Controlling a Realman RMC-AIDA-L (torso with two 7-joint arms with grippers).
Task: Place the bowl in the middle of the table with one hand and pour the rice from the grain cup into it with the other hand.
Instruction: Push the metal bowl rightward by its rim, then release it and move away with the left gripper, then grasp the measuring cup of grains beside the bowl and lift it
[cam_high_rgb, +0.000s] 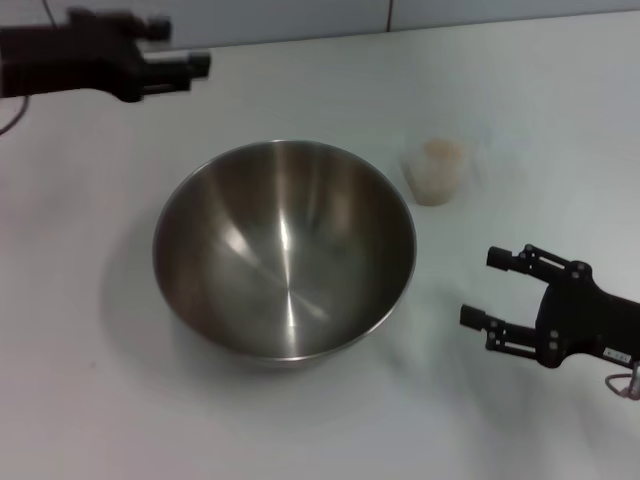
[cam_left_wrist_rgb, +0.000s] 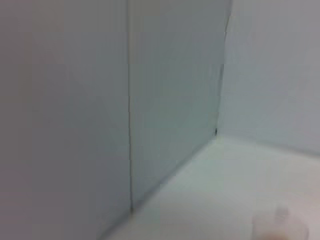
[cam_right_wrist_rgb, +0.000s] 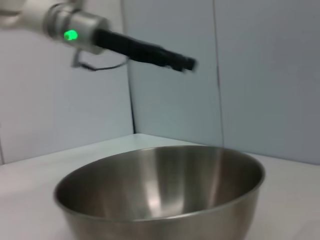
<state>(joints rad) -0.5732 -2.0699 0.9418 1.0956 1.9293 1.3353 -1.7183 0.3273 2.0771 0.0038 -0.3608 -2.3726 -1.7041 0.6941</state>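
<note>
In the upper left of the head view, the left gripper (cam_high_rgb: 185, 65) is hovering above the table (cam_high_rgb: 80, 400), holding nothing; its fingers are partly apart. The bowl (cam_high_rgb: 285, 250) is sitting upright in the middle of the frame, its steel inside showing bare. Just right of the bowl's far rim, the grain cup (cam_high_rgb: 437, 170) is standing upright, apart from the bowl, with pale rice (cam_high_rgb: 440, 152) inside. At the lower right, the right gripper (cam_high_rgb: 478, 290) is hanging with its fingers spread apart, gripping nothing, near the bowl's right side.
</note>
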